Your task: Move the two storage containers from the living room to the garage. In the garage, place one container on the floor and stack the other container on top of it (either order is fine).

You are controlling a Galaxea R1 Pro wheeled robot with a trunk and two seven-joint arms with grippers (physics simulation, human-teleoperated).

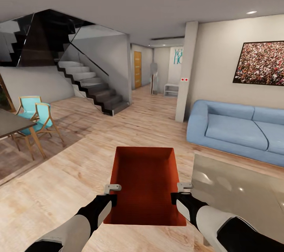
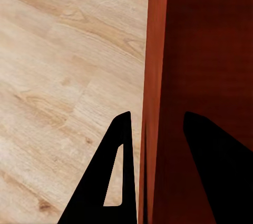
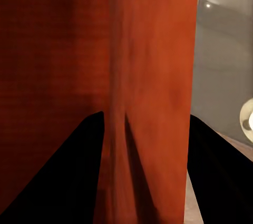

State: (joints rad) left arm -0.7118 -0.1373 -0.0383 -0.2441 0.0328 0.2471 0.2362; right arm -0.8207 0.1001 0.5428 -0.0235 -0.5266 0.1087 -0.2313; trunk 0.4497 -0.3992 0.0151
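Both arms reach forward at the bottom of the head view, carrying one orange-red storage container (image 1: 144, 183) between them, held above the light wood plank floor (image 1: 79, 173) of the living room. On the container's left wall the left pincer (image 1: 113, 189) pinches the rim; in the left wrist view one dark finger (image 2: 113, 182) lies outside the wall and the other inside the bin, with the orange-red wall (image 2: 155, 97) clamped between them. Likewise, the right pincer (image 1: 184, 187) pinches the right wall, and the right wrist view shows its two dark fingers (image 3: 68, 176) straddling that wall (image 3: 153, 76). The bin is open-topped, level, and nothing lies inside it. Just to the right of the container is a glass-topped low surface (image 1: 236, 189), reflecting ceiling light. Beyond that stands a light blue sofa (image 1: 236, 129) against a pale wall carrying a framed crowd picture (image 1: 260, 63). To the left are a dark dining surface (image 1: 10, 121) and two turquoise chairs (image 1: 37, 115) with wooden frames. Farther back, a staircase (image 1: 92, 86) with a glass balustrade rises leftward, and a hallway leads to a wooden door (image 1: 137, 69).
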